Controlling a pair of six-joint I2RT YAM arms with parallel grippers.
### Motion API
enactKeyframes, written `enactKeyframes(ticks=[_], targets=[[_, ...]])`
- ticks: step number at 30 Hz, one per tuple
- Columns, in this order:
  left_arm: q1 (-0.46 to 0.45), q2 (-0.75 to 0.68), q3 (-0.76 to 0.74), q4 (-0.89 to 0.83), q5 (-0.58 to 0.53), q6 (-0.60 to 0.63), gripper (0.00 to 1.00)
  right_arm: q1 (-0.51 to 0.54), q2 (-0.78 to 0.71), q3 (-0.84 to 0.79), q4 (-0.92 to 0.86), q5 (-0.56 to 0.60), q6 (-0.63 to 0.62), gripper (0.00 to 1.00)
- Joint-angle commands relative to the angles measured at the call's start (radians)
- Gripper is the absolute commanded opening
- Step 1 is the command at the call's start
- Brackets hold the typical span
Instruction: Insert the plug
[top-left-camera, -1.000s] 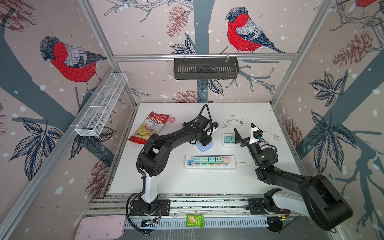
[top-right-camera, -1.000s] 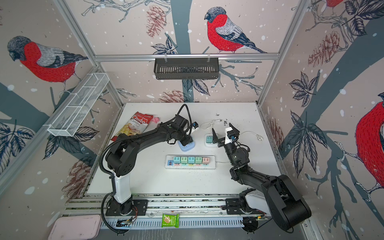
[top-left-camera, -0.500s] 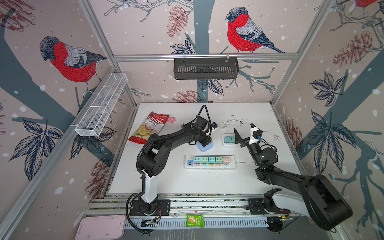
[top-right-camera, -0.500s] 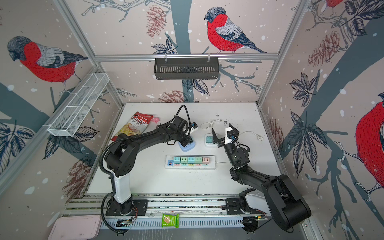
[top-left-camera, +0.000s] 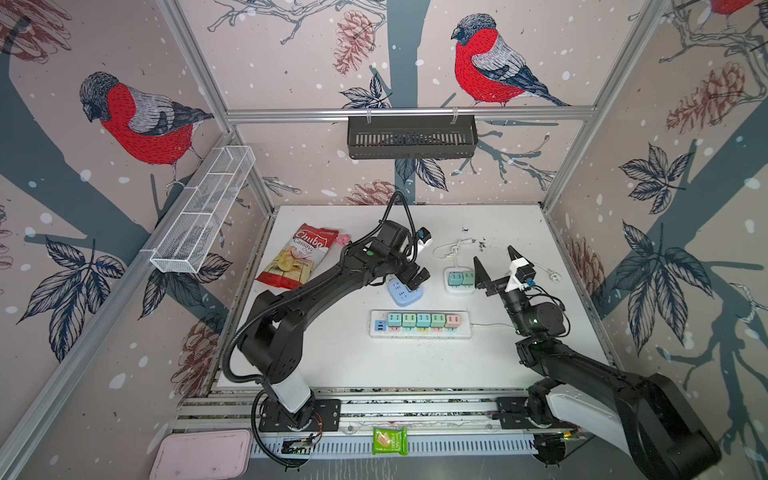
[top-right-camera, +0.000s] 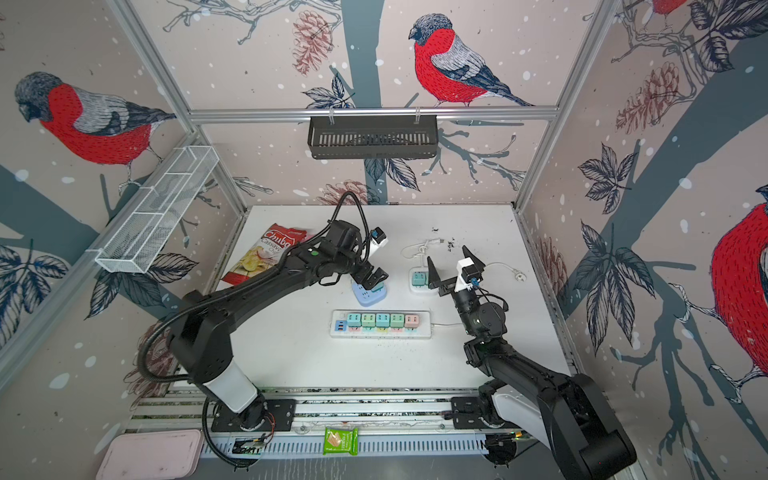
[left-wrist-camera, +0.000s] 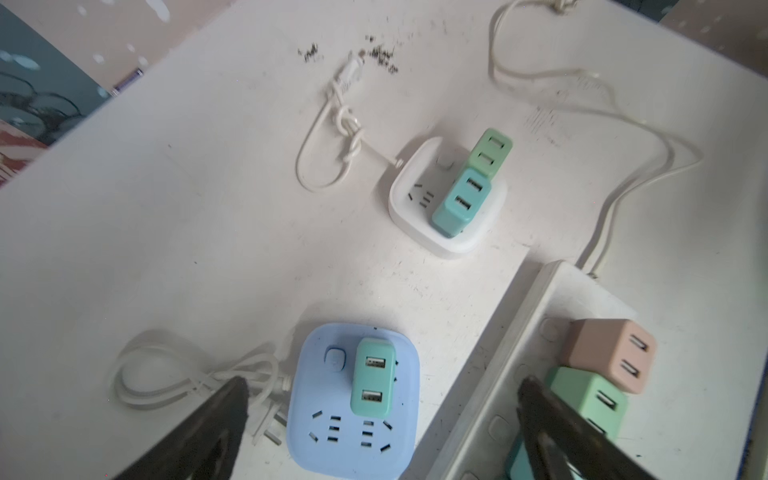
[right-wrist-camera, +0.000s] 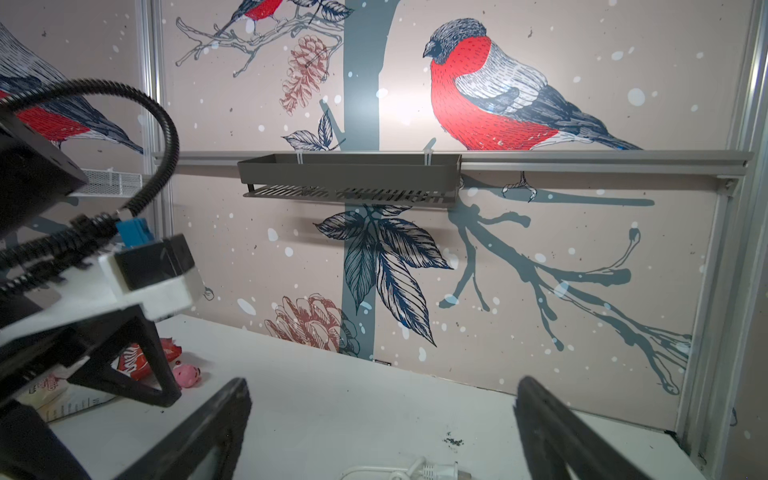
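A teal plug (left-wrist-camera: 372, 382) stands seated in the pale blue socket block (left-wrist-camera: 353, 440), next to the block's round button. My left gripper (left-wrist-camera: 382, 381) is raised well clear above it, open, with neither finger touching the plug. In both top views the left gripper (top-left-camera: 413, 276) (top-right-camera: 372, 279) hangs above the blue block (top-left-camera: 402, 293) (top-right-camera: 365, 299) and covers most of the plug. My right gripper (top-left-camera: 494, 259) (top-right-camera: 448, 257) is raised, open and empty, tilted toward the back wall, beside the white square socket (top-left-camera: 459, 289).
The white square socket (left-wrist-camera: 419, 216) carries a teal and a green plug. A long white power strip (top-left-camera: 419, 332) (left-wrist-camera: 540, 299) holds several coloured plugs. A chips bag (top-left-camera: 301, 257) and pink toy (top-left-camera: 343, 240) lie back left. Loose white cords (left-wrist-camera: 320, 183) (top-left-camera: 550, 276) trail on the table (top-left-camera: 332, 353).
The left gripper's jaws have opened off the teal plug, which stays in the blue block. The left gripper has risen and turned a little; the right arm is about where it was.
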Motion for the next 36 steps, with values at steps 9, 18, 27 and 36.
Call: enactKeyframes(ticks=[9,18,27,36], targets=[[0.107,-0.692,-0.662,0.734,-0.493,-0.22,0.97,-0.024,-0.172,0.217,-0.702,0.23,0.374,1.0],[0.33,-0.796,-1.093,1.127,-0.888,-0.201,0.97,-0.096,-0.176,0.197,-0.732,0.406,0.361,1.0],[0.538,-0.411,-1.212,1.492,-0.838,-0.341,0.97,-0.285,-0.085,0.105,-0.683,0.491,0.252,1.0],[0.542,0.006,-1.244,2.048,-0.571,-0.13,0.97,-0.345,0.179,-0.156,0.021,0.288,0.099,1.0]])
